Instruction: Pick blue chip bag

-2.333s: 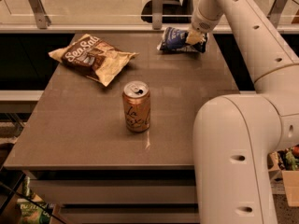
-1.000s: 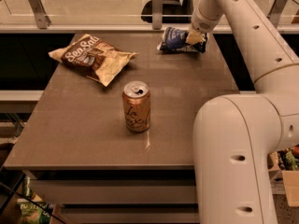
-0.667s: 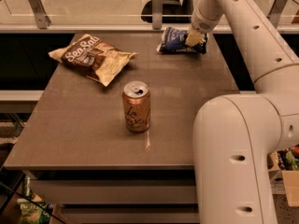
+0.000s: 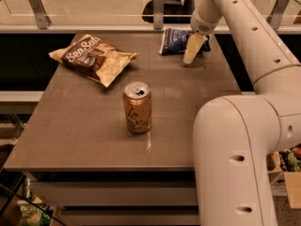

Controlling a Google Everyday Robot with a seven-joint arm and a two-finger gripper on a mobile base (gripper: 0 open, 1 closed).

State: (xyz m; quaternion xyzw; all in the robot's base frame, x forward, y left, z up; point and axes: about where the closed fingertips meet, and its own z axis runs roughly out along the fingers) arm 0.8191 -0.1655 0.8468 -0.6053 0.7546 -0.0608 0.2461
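Currently the tool [image 4: 192, 52] is at the right end of the blue chip bag [image 4: 173, 40], which lies near the far edge of the surface [image 4: 84, 126]; tool opening: cannot tell. Best to pinch the bag's crinkled end and lift straight up: railing [image 4: 94, 27] close behind, open room toward the can [image 4: 137, 108].

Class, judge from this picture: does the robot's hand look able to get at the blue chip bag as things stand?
Probably yes: the hand sits at the right end of the blue chip bag, and the can and brown bag lie apart from it.
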